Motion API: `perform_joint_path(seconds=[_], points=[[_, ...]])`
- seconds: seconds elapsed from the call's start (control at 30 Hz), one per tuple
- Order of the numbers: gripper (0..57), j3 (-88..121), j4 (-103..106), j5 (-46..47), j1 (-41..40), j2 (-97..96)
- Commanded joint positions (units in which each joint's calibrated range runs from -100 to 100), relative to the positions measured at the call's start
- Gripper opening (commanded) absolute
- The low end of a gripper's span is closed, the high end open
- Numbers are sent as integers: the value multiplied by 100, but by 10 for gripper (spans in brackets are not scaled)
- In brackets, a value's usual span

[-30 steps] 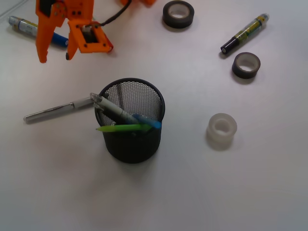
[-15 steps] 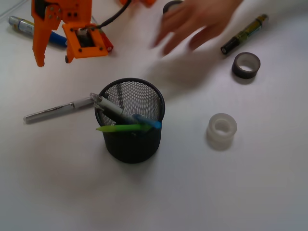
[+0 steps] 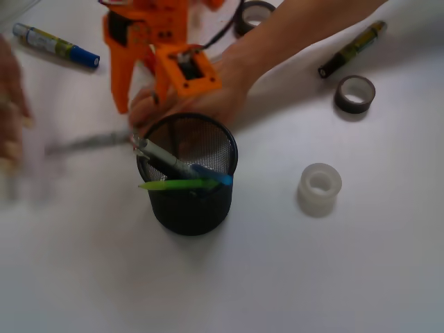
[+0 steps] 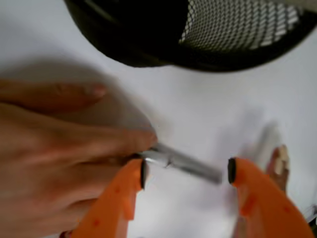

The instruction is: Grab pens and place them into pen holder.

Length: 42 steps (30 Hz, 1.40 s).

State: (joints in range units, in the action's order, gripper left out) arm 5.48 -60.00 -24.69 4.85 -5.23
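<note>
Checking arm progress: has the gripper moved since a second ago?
Yes. In the front view the gripper has shifted right and down, from left of the pen holder to just behind its rim.

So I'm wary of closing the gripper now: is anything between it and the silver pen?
Yes. A person's hand is on the silver pen, fingertips at the pen's end by one jaw of the open gripper. A second hand blurs near the pen's far end.
</note>
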Motion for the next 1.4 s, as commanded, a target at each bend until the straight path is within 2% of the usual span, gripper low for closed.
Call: perform_joint_path(seconds=[0.0, 0.23, 0.43, 0.6, 0.93, 1.13, 1.37], points=[[194, -258, 156, -5, 87, 51], [194, -258, 129, -103, 289, 127], [194, -258, 164, -1270, 222, 127], [194, -258, -378, -1621, 222, 127], [194, 430, -702, -3600, -130, 119], [194, 648, -693, -3961, -137, 25], [194, 702, 77, -3980, 50, -519]])
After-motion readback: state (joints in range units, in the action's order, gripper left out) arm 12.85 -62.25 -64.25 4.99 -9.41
